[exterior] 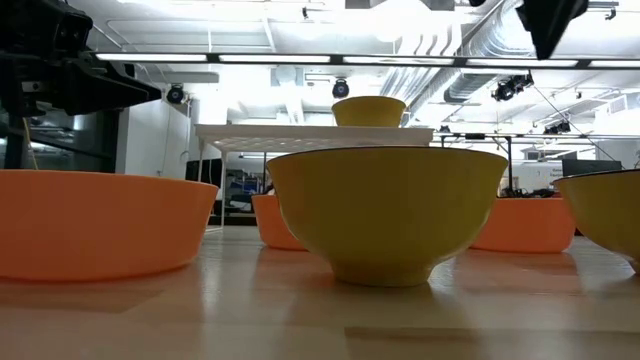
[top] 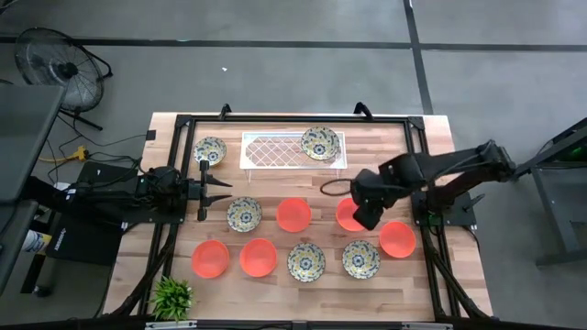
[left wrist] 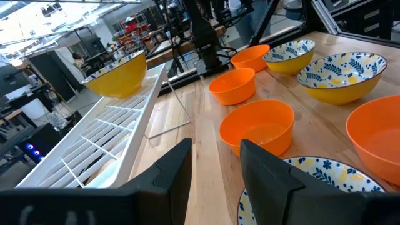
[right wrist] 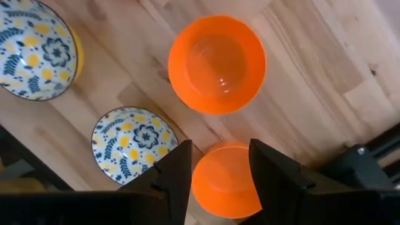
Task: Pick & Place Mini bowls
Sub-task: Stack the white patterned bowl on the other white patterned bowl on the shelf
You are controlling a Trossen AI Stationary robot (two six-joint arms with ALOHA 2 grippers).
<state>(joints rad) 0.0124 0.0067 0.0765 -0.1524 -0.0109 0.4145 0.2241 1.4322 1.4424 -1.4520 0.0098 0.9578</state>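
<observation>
Several mini bowls stand on the wooden table, some plain orange, some floral. One floral bowl (top: 320, 143) sits on the white lattice tray (top: 275, 151), and another (top: 210, 149) stands left of the tray. My right gripper (right wrist: 220, 145) hangs open high over the right side, pointing down. The orange bowl (right wrist: 228, 178) nearest the right edge shows between its fingers far below, untouched. A second orange bowl (right wrist: 217, 64) lies just beyond. My left gripper (left wrist: 215, 147) waits open and level at the table's left side, close to a floral bowl (top: 244, 214).
A near row holds two orange bowls (top: 210, 258) (top: 258, 258) and two floral bowls (top: 305, 261) (top: 360, 259). Another orange bowl (top: 293, 214) stands mid-table. A small green plant (top: 171, 296) sits at the near left corner. A black frame (top: 417, 137) borders the table.
</observation>
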